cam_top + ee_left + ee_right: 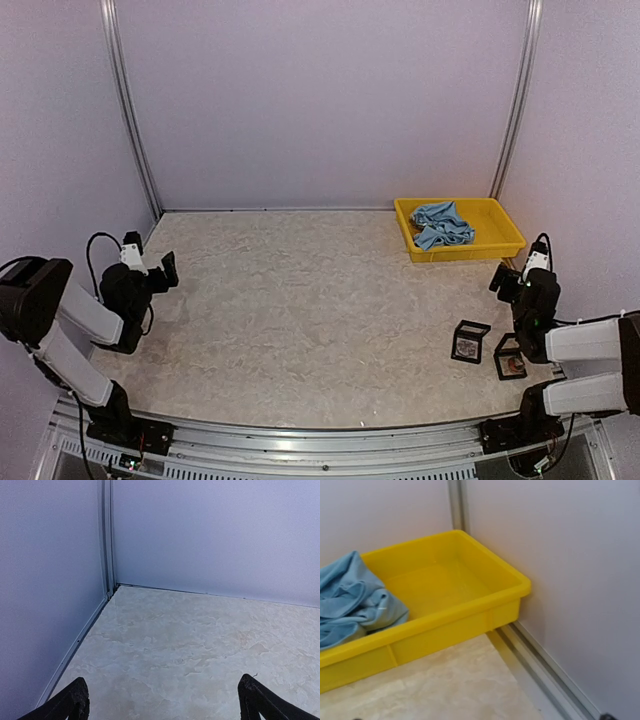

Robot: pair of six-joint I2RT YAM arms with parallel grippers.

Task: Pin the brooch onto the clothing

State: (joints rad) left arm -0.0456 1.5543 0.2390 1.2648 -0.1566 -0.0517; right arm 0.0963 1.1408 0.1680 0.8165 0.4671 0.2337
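Pale lilac walls are closing in a marbled beige worktop (pixel 300 320) on three sides, and metal posts (pixel 128 110) are running up the two far corners. At the far right corner a yellow tray (pixel 470 253) is sitting close against the wall. The clothing (pixel 440 224), a light blue garment, is lying crumpled in a heap in the tray's left half, with no print showing on its folds. The right wrist camera is looking into that same tray (pixel 470 615): the blue clothing (pixel 355 595) is bunching up at the left and the tray's yellow floor is showing to the right of it.

Two small black-framed cases are resting on the worktop at the right front, one (pixel 470 342) just left of the right arm and the other (pixel 510 358) close beside that arm. Something small and pale is showing inside each, too small to make out.

The left claw (pixel 165 270) is hovering over the worktop's left edge, well apart from the tray, its fingers (pixel 75 702) spread wide and holding nothing. The right claw (pixel 503 280) is hanging near the tray's front wall, likewise spread and gripping nothing.
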